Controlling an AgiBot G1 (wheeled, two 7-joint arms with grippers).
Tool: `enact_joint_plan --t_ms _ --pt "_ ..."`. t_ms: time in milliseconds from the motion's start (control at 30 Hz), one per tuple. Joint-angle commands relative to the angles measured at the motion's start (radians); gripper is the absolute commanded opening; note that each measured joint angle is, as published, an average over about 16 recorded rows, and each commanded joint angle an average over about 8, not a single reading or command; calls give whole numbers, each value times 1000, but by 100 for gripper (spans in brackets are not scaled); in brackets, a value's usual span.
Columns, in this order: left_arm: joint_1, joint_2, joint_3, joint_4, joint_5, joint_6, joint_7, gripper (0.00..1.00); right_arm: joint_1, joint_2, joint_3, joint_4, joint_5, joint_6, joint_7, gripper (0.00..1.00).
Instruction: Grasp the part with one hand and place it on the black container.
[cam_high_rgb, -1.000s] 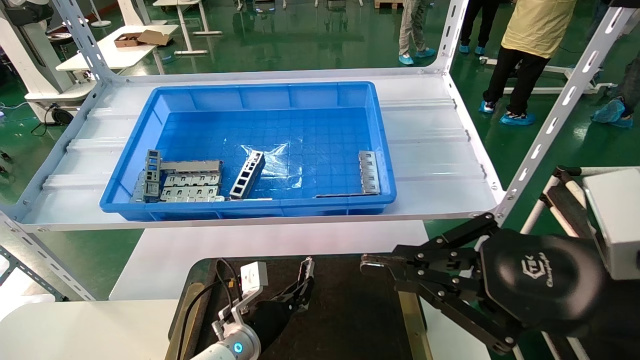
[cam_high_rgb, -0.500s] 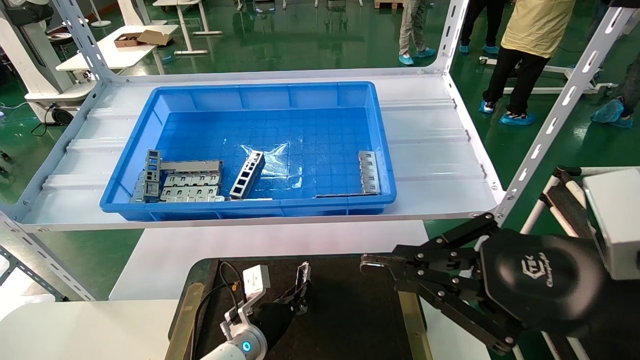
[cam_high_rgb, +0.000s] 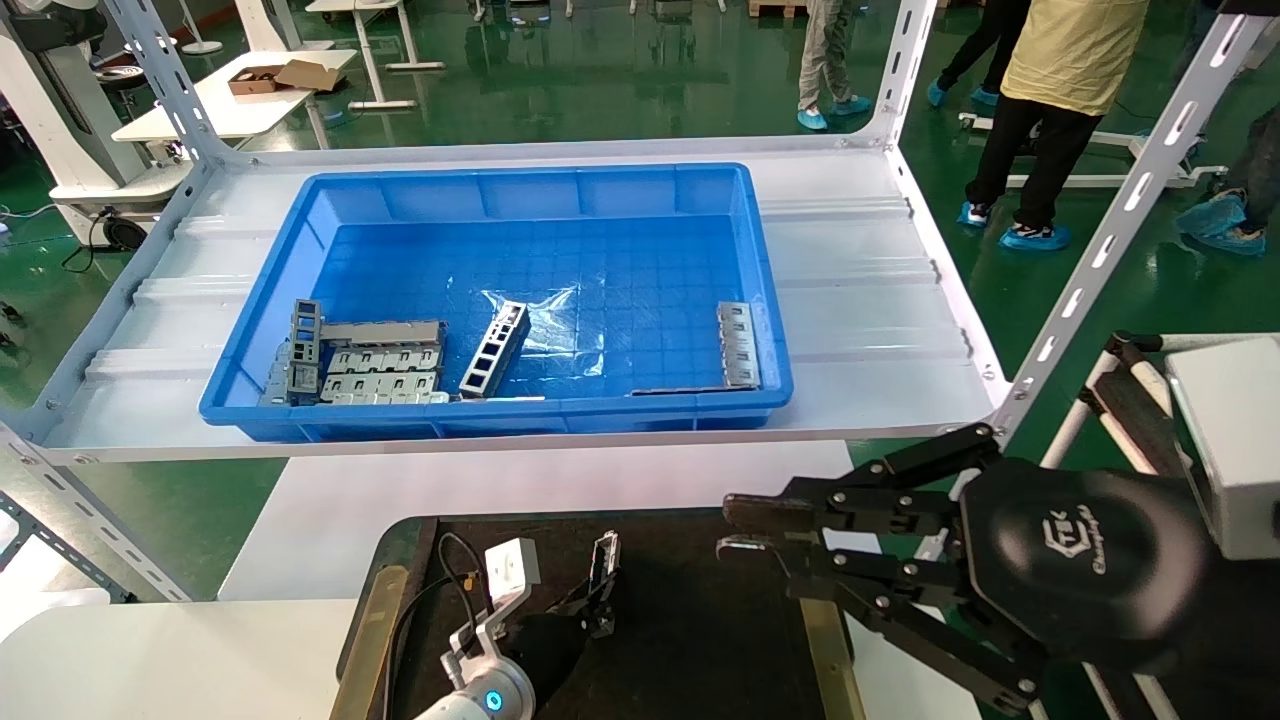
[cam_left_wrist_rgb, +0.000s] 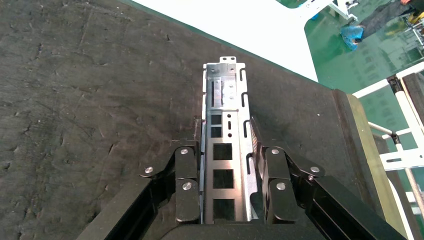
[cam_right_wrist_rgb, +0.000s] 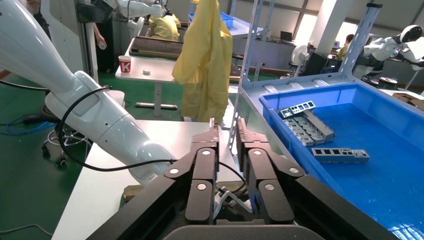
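Left tool clamped on the part, low over the black container, part's far end touching it, right tool slightly parted, idle at the container's right edge

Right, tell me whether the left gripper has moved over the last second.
Yes. The left gripper, shut on the part, has sunk toward the black container and drawn back from the blue bin.

I count two grippers, one part, one black container, one blue bin, and at least two ladder strips inside that bin.
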Motion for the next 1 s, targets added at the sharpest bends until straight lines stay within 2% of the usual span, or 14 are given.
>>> enact_joint_plan --t_ms 33,200,367,733,1000 --pt "0 1 -1 2 1 0 -1 100 0 0 0 0 0 0 0 100" --pt "0 -16 -6 -35 12 17 3 100 0 0 0 0 0 0 0 100" --pt "12 -68 -16 -115 31 62 15 100 0 0 0 0 0 0 0 100" --pt "42 -267 -52 -348 57 271 69 100 0 0 -1 0 0 0 0 100" --pt "66 -409 -117 -481 30 444 136 100 0 0 -1 0 1 0 0 100"
